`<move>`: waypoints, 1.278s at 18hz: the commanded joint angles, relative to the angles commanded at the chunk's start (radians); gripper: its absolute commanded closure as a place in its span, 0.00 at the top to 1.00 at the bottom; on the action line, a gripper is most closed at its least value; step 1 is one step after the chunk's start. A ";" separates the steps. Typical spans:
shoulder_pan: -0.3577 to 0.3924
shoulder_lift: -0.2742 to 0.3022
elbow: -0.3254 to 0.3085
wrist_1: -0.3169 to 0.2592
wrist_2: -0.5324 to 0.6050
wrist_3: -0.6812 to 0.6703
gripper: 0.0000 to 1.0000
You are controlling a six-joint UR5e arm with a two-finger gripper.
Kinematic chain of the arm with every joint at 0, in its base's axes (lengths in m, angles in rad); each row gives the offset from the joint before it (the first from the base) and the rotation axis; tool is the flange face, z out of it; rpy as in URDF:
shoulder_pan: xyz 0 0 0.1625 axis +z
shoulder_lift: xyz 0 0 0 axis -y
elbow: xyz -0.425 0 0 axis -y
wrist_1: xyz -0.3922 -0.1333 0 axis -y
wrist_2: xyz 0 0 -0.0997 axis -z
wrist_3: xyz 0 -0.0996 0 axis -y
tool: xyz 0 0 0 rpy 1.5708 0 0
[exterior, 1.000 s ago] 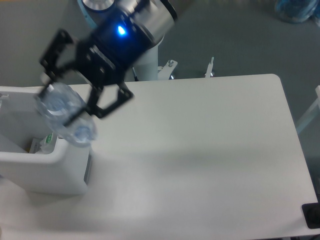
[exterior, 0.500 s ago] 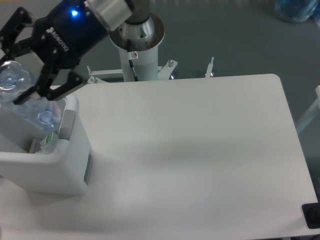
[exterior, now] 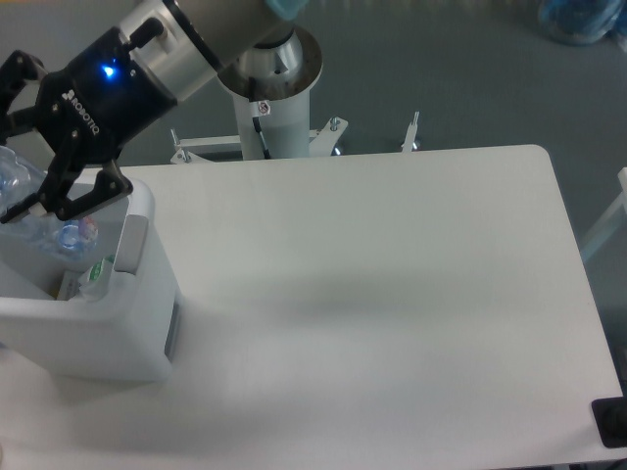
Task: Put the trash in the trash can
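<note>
Since half a second ago the gripper has shifted further toward the left edge of the frame and a little lower, so that the water bottle now sits deeper over the opening of the trash can and is partly cut off by the frame edge. A full second ago the bottle hung over the right rim of the can; now it is above the inside.

White lettering on the black gripper body reads "ROBOTIQ", beside one lit blue lamp. No writing can be read on the bottle; its blue cap points down into the can. The black fingers are closed against the one bottle, one on each side of it.

Inside the can, at the lower left of the frame, one plastic bag with green print lies against the inner wall, below the bottle. The can stands on the left end of the white table. One grey panel shows on its right-hand face. One arm base column stands beyond the table's far edge, at upper centre.
</note>
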 joint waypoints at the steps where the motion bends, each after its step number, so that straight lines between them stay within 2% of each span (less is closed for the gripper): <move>1: 0.000 0.000 -0.005 0.000 0.002 0.000 1.00; 6: 0.000 -0.006 -0.005 0.000 0.008 0.002 1.00; 8: 0.021 -0.011 0.008 0.000 0.024 0.035 1.00; 12: 0.155 -0.029 0.011 -0.002 0.107 0.115 1.00; 17: 0.317 -0.052 -0.028 -0.002 0.162 0.199 1.00; 20: 0.377 -0.095 -0.035 -0.002 0.299 0.256 1.00; 23: 0.397 -0.152 -0.044 -0.002 0.505 0.351 1.00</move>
